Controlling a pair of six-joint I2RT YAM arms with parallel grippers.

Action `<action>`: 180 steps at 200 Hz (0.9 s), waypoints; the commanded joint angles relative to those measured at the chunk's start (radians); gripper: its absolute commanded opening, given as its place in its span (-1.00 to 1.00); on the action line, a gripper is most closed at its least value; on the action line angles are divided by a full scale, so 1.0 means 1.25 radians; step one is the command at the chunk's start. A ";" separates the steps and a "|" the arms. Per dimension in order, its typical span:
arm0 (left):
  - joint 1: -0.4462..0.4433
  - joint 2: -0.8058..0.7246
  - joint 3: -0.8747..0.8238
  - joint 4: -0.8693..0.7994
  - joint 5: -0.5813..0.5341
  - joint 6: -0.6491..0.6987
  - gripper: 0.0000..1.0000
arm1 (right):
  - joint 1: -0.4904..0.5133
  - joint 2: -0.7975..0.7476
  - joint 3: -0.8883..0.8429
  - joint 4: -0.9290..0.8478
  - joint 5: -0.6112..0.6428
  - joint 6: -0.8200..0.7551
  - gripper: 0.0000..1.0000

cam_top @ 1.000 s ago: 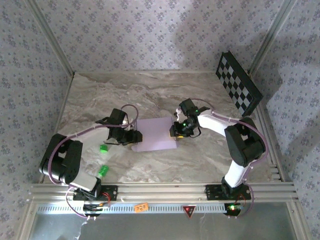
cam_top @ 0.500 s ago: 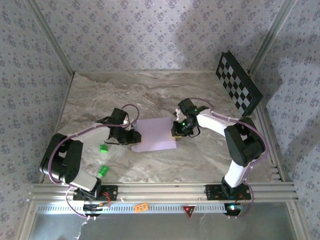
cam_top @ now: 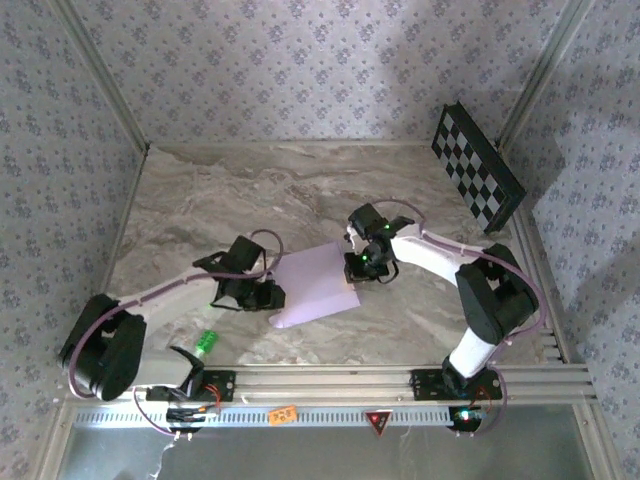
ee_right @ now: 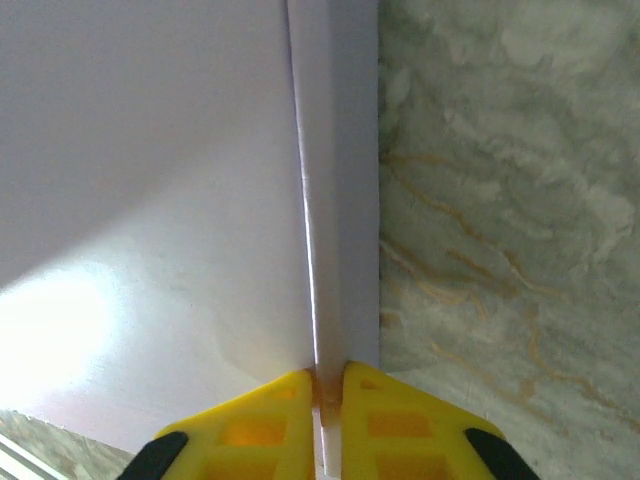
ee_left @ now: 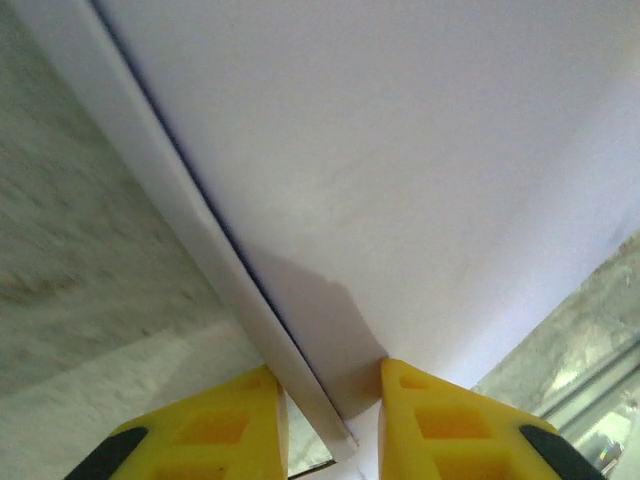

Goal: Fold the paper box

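Yellow pads [ee_right: 240, 430] of the right gripper [ee_right: 325, 415] pinch a thin doubled edge of the paper box [ee_right: 150, 200]. The jaws are nearly together, w/ only card btwn them. In the wrist view the fold line runs straight up from the grip, lavender face to its left, veined table [ee_right: 500, 200] to its right.

The left gripper [ee_left: 330, 435] has its yellow fingers [ee_left: 450, 430] set narrow, one on each side of another box edge. The card strip is wedged btwn them and a pale panel spreads away above.

From overhead, the box shows as a flat lavender sheet at mid-table, skewed, its near corner pointing toward the front rail [cam_top: 320, 380]. The left gripper grips its left side and the right gripper its right side, approx. opposite each other. Whether the sheet rests on the marble-look surface or hangs just off it can't be told.

A small green item [cam_top: 205, 343] lies near the left arm's base, well apart from the box. A black-and-white checkerboard panel [cam_top: 478, 165] leans at the far right corner. Floral-papered walls [cam_top: 300, 70] close in three sides.
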 commanded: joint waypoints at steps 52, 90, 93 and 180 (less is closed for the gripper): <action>-0.050 -0.149 0.039 -0.150 -0.048 0.001 0.04 | 0.039 -0.065 -0.025 -0.100 0.028 -0.029 -0.25; 0.006 -0.159 0.152 -0.246 -0.111 0.093 0.24 | 0.025 -0.111 -0.007 -0.069 0.068 -0.038 -0.08; 0.012 -0.155 0.159 -0.244 -0.112 0.101 0.24 | 0.023 -0.115 -0.008 -0.065 0.067 -0.038 -0.07; 0.039 0.287 0.492 -0.228 -0.033 0.486 0.15 | -0.054 -0.220 -0.074 -0.016 0.037 -0.019 -0.04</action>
